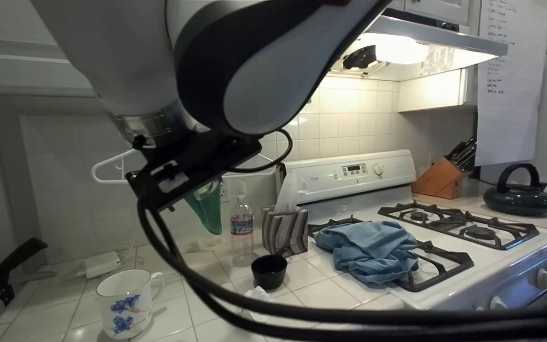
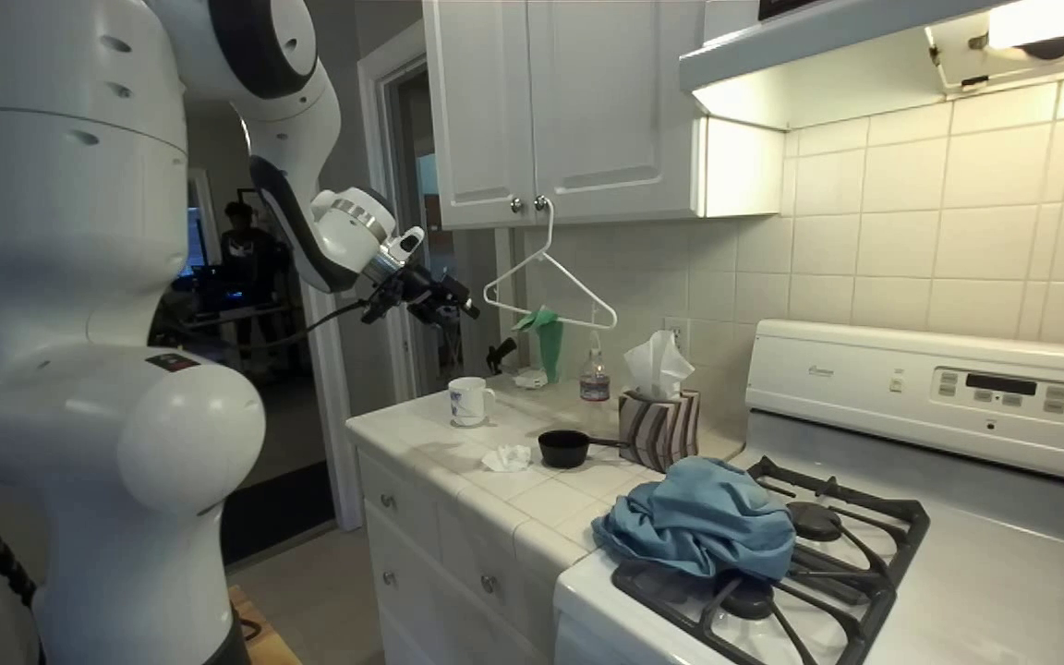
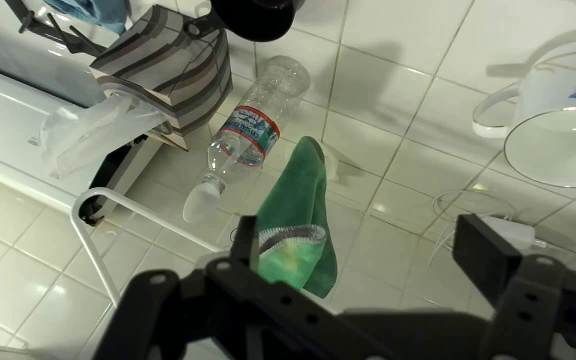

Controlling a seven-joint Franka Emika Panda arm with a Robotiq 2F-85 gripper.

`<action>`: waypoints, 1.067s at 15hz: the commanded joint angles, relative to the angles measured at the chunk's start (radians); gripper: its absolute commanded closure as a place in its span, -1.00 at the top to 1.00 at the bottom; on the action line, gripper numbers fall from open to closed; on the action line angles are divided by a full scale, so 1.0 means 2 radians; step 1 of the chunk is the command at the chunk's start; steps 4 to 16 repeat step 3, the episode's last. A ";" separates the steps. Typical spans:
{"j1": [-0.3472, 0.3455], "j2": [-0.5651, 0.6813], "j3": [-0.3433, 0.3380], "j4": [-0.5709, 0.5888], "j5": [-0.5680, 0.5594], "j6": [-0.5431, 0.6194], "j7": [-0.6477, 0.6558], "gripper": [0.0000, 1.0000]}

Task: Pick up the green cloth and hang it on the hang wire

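Fingers (image 3: pixel 483 260) wide apart near green cloth (image 3: pixel 294 197)

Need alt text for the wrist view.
Green cloth hanging over a white hanger, with the open gripper in the foreground. Beyond, on a tiled counter: a clear bottle, striped tissue box, black pan and flowered white mug, the last two cropped.

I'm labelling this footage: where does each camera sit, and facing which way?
An exterior view: close to the arm, which looms overhead, facing counter and stove.
An exterior view: farther back, facing cupboard and stove; most of the arm shows.
Wrist view: just behind the gripper, which shows open, facing the green cloth.
Both exterior views share hanger and mug.
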 commanded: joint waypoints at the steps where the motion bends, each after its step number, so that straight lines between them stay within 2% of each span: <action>1: 0.001 0.000 -0.001 0.001 0.001 -0.001 -0.001 1.00; 16: 0.001 0.000 -0.001 0.001 0.001 -0.001 -0.001 1.00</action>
